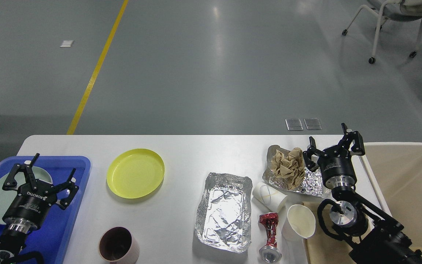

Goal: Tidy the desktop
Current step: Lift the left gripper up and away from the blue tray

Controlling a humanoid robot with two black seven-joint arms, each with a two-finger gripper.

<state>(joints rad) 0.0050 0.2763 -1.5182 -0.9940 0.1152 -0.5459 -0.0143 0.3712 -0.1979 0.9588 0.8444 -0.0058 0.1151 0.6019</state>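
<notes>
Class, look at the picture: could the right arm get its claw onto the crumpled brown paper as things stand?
Probably yes. The right claw is open right beside the crumpled brown paper, which lies uncovered on foil.

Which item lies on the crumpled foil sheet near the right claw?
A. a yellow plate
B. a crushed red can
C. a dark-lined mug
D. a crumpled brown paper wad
D: the crumpled brown paper wad rests on the crumpled foil sheet just left of the open right claw, while the yellow plate, crushed red can and mug sit elsewhere on the desktop.
</notes>
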